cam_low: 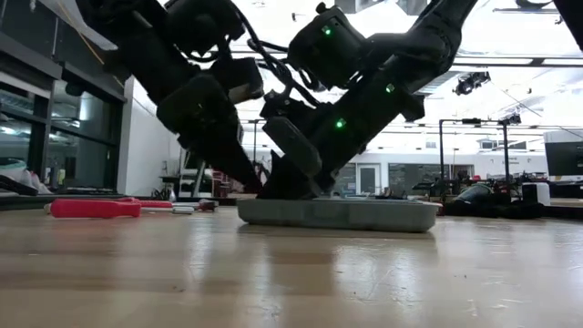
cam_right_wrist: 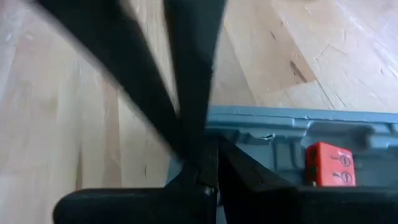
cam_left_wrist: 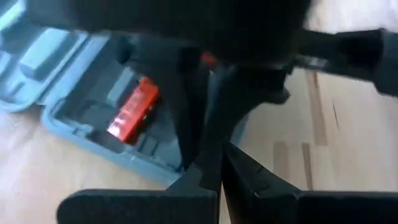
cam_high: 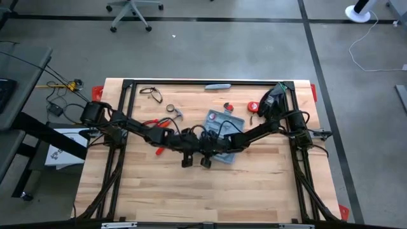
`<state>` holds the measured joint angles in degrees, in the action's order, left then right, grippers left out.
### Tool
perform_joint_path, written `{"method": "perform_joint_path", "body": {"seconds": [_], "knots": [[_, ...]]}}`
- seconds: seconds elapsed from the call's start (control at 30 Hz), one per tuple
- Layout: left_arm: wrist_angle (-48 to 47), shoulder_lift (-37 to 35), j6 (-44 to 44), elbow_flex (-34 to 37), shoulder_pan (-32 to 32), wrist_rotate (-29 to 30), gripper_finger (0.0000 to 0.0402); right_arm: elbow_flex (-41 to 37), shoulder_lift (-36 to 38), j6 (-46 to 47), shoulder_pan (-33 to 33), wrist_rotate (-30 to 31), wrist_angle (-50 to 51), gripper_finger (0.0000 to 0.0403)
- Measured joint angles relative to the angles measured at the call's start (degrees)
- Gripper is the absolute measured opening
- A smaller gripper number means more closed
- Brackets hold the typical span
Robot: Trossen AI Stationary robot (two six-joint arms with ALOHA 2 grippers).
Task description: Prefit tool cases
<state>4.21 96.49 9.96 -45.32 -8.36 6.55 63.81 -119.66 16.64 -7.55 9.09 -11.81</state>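
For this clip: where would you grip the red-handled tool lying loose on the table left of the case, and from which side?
Grip the red-handled tool mid-handle, coming straight down from above. It lies flat on the table, apart from the tool case, so its long sides look free for the fingers. The handle's exact shape is hard to judge.

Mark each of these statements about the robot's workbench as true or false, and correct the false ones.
1. The tool case lies open on the table. True.
2. Both arms reach toward the table's middle, beside the case. True.
3. An orange-red block sits inside the case. True.
4. The case stands upright on its edge. False: in the low view it lies flat on the wood.
5. The red-handled tool rests inside the case. False: it lies on the table, apart from the case.
6. The table is bare metal. False: it is wood.
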Motion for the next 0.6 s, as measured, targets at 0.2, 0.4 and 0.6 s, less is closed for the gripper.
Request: {"method": "perform_joint_path", "body": {"seconds": [0.2,0.4,0.6], "knots": [[-1.02,0.11,-0.09,0.20,-0.35,1.03,0.0000,-0.12,4.01,-1.59,-1.40,4.82,8.10,0.0000],[-0.91,0.11,-2.43,0.29,-0.43,2.16,0.0000,-0.15,9.94,-4.40,-1.66,9.75,15.72,0.0000],[1.63,0.11,-7.23,0.14,-0.14,2.25,0.0000,-10.97,16.39,-1.35,-0.34,8.35,5.11,0.0000]]}}
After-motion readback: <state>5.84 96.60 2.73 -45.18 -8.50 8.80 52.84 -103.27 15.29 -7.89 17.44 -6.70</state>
